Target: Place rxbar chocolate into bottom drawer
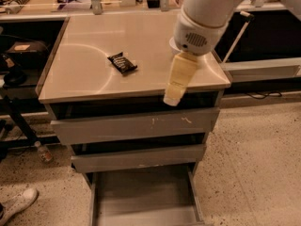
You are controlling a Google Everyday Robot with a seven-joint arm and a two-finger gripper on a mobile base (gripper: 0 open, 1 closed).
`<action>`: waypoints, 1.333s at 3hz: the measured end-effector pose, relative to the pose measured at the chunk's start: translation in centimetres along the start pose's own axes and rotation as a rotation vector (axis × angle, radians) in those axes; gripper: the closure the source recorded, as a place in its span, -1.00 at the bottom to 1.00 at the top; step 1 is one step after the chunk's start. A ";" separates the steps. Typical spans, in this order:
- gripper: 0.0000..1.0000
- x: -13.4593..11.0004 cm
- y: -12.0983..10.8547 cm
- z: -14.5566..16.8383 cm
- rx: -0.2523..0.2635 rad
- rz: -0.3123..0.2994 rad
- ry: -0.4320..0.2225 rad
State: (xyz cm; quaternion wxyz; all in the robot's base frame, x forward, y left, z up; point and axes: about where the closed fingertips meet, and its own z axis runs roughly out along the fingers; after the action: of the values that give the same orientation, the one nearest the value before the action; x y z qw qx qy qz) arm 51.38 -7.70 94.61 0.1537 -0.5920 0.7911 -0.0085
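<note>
The rxbar chocolate (122, 62), a small black-wrapped bar, lies flat on the tan cabinet top (89, 74), left of centre. My gripper (172, 97) is cream-coloured and hangs down from the white arm (200, 29). It is over the front right part of the top, right of the bar and apart from it. The bottom drawer (141, 194) is pulled out below the two grey-fronted drawers, and its flat grey floor is bare. My arm hides most of the white bowl.
A white shoe (18, 202) and a small bottle (43, 152) lie on the speckled floor at the left. A dark stand (14, 107) is left of the cabinet. A grey counter ledge (263, 68) runs to the right.
</note>
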 end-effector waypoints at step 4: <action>-1.00 -9.7 -3.3 5.6 -0.093 0.051 -0.041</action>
State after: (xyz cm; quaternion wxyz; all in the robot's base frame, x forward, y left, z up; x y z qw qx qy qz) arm 58.30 1.39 92.19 0.1423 -0.5783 0.8021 0.0443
